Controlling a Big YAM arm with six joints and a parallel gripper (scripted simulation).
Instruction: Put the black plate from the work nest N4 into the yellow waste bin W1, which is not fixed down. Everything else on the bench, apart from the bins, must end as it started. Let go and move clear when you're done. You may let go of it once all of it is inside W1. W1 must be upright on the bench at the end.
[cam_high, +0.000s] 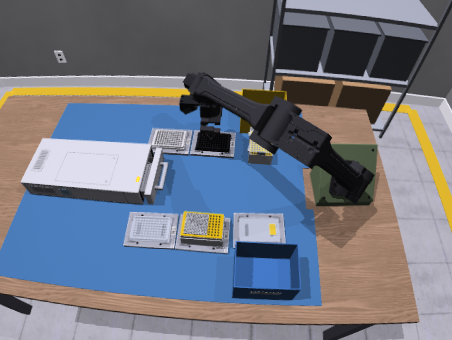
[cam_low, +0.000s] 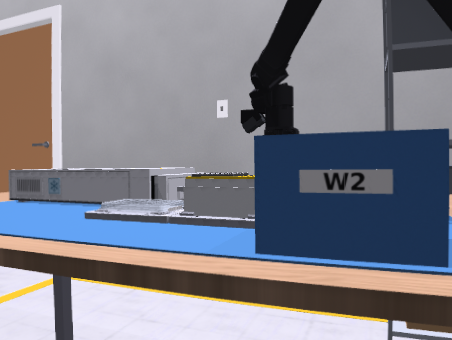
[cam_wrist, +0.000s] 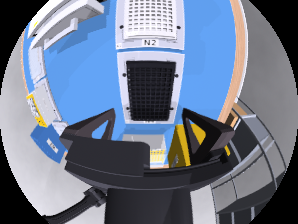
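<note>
black plate (cam_high: 214, 142) seated in its nest, beside the white plate (cam_high: 170, 138) | gripper (cam_high: 210, 131) poised directly above the black plate's middle | jaws spread wide, nothing held

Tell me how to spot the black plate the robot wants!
Find the long white machine on the blue mat, then look past its right end to the far row of trays. The black plate sits in the middle one, right under the open gripper. Its neighbours are a white plate and a yellow-topped box; only this one is black.
</note>
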